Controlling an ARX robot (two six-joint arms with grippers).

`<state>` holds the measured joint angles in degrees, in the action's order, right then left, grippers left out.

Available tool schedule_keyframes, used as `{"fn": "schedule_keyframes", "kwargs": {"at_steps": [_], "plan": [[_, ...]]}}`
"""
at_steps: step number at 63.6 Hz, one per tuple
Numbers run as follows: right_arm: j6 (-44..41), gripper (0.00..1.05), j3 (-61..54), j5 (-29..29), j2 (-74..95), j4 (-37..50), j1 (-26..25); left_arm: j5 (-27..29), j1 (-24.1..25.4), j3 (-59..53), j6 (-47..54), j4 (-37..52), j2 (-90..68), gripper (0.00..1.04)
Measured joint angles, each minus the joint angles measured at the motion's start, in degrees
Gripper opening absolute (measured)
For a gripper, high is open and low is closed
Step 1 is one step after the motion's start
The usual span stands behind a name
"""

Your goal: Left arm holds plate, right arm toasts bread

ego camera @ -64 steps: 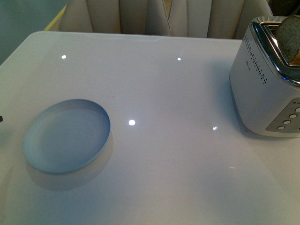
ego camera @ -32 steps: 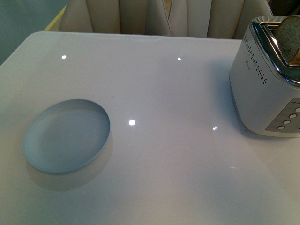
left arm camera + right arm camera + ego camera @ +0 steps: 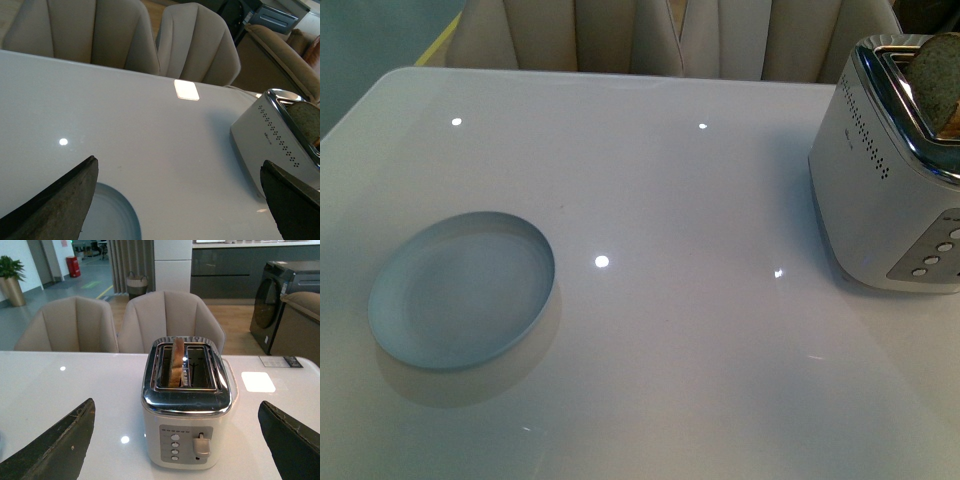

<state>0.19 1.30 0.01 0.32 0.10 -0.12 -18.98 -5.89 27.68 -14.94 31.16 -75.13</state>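
Now, step in hand: the bread (image 3: 176, 362) stands upright in one slot of the toaster (image 3: 186, 410), its top above the chrome rim, so you are, I judge, between toasting and serving.
Plate: the plate (image 3: 460, 289) lies flat on the white table (image 3: 700, 350), at about 8 o'clock in the front view, with nothing on it and no arm touching it.
Toaster: it stands at about 2 o'clock in the front view, well apart from the plate.
Left gripper: the left gripper (image 3: 182, 200) is spread wide and carries nothing; the plate shows just beside one of its fingers (image 3: 55, 205).
Right gripper: the right gripper (image 3: 177, 440) is also spread wide and bare, and it faces the toaster's button side.
Next move: probably you bring the left fingers down to the plate's rim, and the right ones over the slot to take the slice by its top.
Edges: the toaster is near the table's edge at 12 o'clock, the plate near the edge at 9 o'clock.
Open room: between plate and toaster the table is bare, which gives you room to carry either thing across.
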Motion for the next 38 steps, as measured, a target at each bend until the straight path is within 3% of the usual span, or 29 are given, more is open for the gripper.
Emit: {"fn": "schedule_keyframes", "kwargs": {"at_steps": [25, 27, 29, 34, 38], "plan": [[0.00, 0.96, 0.00, 0.00, 0.00, -0.02, 0.00, 0.63, -0.33, -2.51, -3.43, 4.96, -2.51, 0.98], [0.00, 0.96, 0.00, 0.00, 0.00, -0.02, 0.00, 2.84, -0.72, -2.91, -2.32, 6.62, -3.08, 0.96], [0.00, 0.96, 0.00, 0.02, 0.00, -0.02, 0.02, 11.37, -1.75, -4.94, 0.92, 14.75, -4.42, 0.89], [0.00, 0.96, 0.00, 0.02, 0.00, -0.02, 0.02, 23.17, -2.03, -10.14, 7.41, 28.72, -5.88, 0.75], [0.00, 0.96, 0.00, 0.02, 0.00, -0.02, 0.02, 25.66, -1.29, -13.14, 10.47, 33.55, -5.20, 0.64]]}}
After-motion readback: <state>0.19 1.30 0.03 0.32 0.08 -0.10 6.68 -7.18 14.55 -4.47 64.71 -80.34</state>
